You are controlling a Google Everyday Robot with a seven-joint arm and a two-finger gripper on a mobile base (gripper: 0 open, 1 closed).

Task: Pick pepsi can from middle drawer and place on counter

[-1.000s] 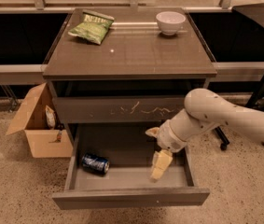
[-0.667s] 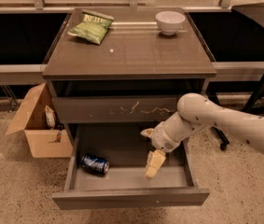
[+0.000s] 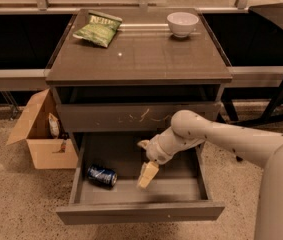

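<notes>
Blue pepsi can (image 3: 101,175) lies on its side in the open middle drawer (image 3: 141,212), front-left part of the floor, same spot as 1 s ago. Change: the gripper (image 3: 147,174) has slid left across the drawer, from right-of-centre to approx centre, so it's closing on the can, i.e. approach phase w/ no grasp yet. Gripper points down inside the drawer, low over the floor, below the scratched drawer front (image 3: 141,117). The gripper is fully open; it holds nothing. Can sits to the gripper's left in the pic, near but clearly apart, no contact. Counter (image 3: 141,59) carries a green crisp bag (image 3: 98,29) and a white bowl (image 3: 182,23).
</notes>
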